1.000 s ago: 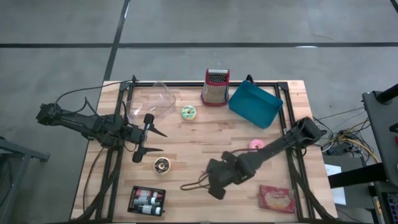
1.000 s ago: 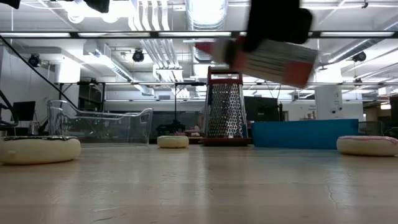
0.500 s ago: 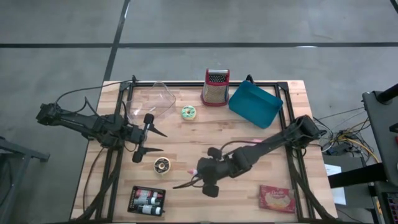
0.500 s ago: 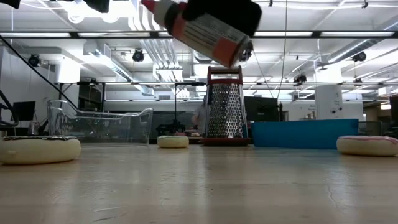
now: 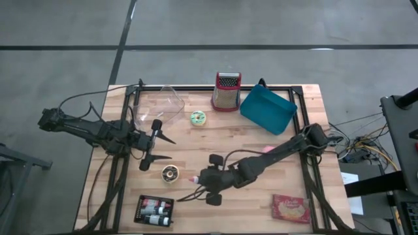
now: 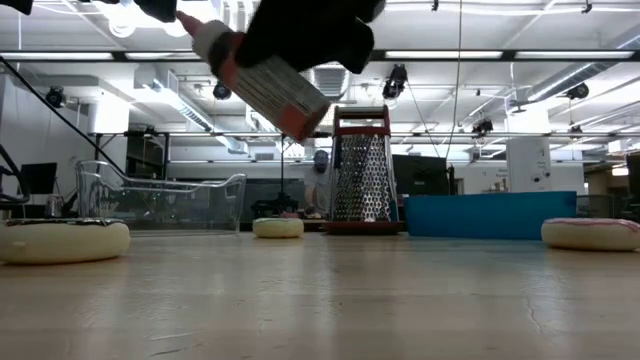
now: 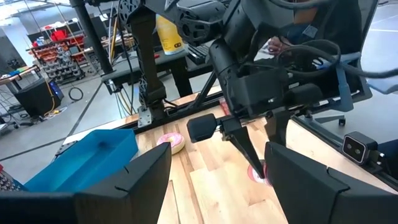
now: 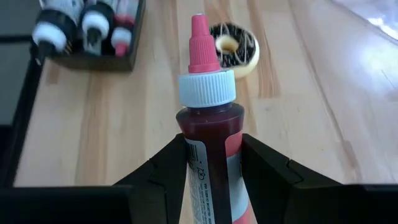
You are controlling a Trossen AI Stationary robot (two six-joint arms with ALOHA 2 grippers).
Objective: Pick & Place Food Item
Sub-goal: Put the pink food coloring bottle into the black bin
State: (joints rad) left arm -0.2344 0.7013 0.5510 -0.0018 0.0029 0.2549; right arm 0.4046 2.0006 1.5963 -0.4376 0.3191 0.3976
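The right gripper (image 8: pixel 208 180) clenched the red sauce bottle (image 8: pixel 208 134); lowering it upright into the black tray (image 8: pixel 93 34) seemed wisest.

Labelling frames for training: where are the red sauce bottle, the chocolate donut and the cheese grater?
red sauce bottle (image 8: pixel 207 92): right wrist view, white cap collar.
chocolate donut (image 8: pixel 245 45): right wrist view, iced ring.
cheese grater (image 5: pixel 226 92): high view, metal face.

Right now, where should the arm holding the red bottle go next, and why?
Probably a little farther toward the black tray. The right gripper is shut on the red bottle, held in the air. Its pink tip points at the chocolate donut, with the tray of similar bottles beside it.
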